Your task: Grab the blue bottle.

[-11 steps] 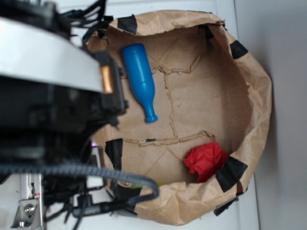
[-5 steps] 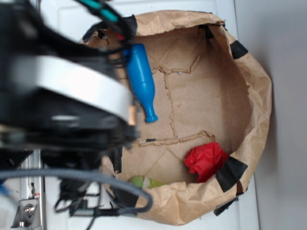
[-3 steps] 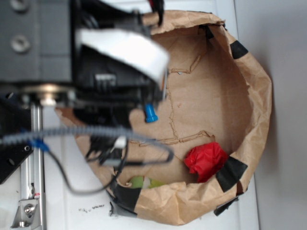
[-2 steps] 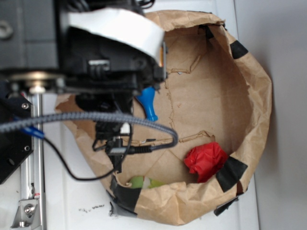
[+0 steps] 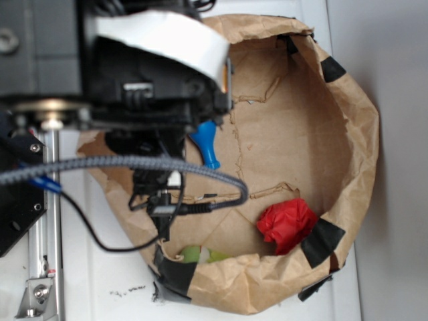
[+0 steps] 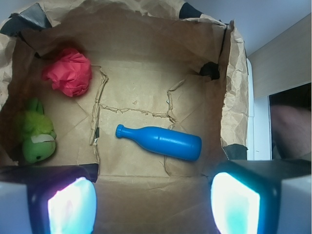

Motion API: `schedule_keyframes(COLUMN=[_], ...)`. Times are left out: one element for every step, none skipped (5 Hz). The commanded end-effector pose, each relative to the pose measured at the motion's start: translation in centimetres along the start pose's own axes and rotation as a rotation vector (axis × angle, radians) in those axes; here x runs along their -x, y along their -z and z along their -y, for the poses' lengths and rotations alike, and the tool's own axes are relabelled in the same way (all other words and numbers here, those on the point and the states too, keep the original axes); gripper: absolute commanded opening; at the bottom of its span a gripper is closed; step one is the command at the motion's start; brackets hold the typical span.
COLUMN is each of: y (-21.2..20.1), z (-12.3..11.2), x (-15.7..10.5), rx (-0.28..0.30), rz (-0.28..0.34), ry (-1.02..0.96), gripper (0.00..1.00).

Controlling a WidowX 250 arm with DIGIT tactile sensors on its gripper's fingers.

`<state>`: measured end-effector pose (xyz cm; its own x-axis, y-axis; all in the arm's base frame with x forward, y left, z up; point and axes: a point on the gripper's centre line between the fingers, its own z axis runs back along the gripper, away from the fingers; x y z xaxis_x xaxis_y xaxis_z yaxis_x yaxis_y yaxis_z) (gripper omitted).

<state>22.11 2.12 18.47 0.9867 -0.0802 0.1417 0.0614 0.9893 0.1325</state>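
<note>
White worktop carries a crumpled brown paper bag (image 5: 354, 134); on its floor the bright blue smooth plastic bottle (image 6: 161, 142) lies on its side, untouched. Above it the gripper (image 6: 153, 204) hangs spread wide. Descent and closing remain. Beyond sit a red crumpled wad (image 6: 68, 73) and a small green toy (image 6: 36, 139).
</note>
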Motion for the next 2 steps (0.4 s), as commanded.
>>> schedule_keyframes(y=[1.2,2.9], z=[-1.1,-1.3], x=[-1.7,-1.7], rx=[0.086,0.127], rz=[0.141,0.176], ry=[0.337,0.535], gripper=[1.00,1.00])
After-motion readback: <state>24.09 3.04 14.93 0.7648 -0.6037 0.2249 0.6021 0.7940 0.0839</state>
